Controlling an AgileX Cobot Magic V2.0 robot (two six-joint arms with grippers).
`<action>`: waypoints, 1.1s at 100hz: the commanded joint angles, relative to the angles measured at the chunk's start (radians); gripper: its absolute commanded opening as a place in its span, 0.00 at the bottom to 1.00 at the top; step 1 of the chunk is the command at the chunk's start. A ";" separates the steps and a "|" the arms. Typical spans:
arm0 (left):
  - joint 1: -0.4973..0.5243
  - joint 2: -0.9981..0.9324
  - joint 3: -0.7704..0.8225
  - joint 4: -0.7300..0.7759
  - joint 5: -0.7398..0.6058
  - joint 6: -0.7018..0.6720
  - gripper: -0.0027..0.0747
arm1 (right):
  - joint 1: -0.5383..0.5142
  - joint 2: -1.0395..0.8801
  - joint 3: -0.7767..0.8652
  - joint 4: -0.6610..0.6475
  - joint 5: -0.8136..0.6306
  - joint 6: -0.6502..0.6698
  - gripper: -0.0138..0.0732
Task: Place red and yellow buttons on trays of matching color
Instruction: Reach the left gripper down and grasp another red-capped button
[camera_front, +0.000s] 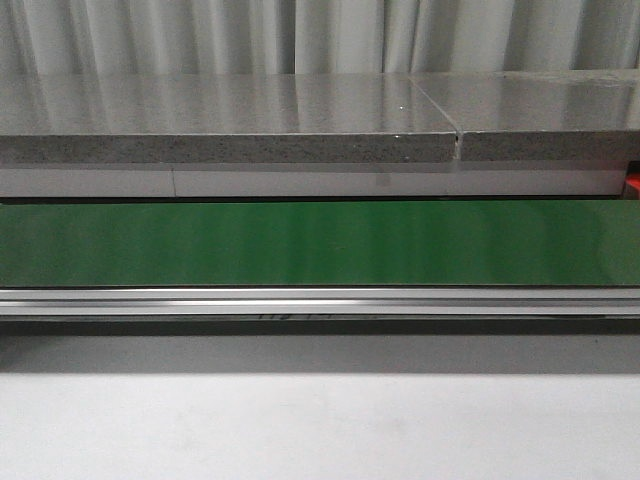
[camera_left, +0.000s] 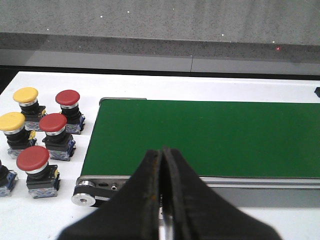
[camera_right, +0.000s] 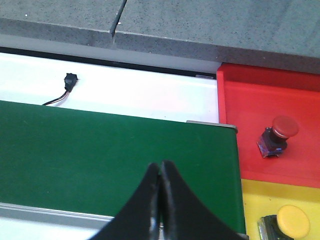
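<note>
With our left gripper (camera_left: 161, 165) pressed closed and empty over the green conveyor belt (camera_left: 210, 135), we should spread it and reach leftward for the nearest red mushroom-cap plastic button (camera_left: 33, 158), while our right gripper (camera_right: 161, 177), likewise closed and empty, waits beside the red tray (camera_right: 250, 100)
</note>
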 joint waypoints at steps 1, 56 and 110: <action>-0.008 0.006 -0.024 0.005 -0.087 -0.003 0.03 | -0.001 -0.005 -0.026 0.017 -0.058 -0.008 0.08; -0.006 0.006 -0.029 0.021 -0.029 -0.008 0.81 | -0.001 -0.005 -0.026 0.017 -0.058 -0.008 0.08; 0.114 0.416 -0.383 0.274 0.115 -0.366 0.81 | -0.001 -0.005 -0.026 0.017 -0.058 -0.008 0.08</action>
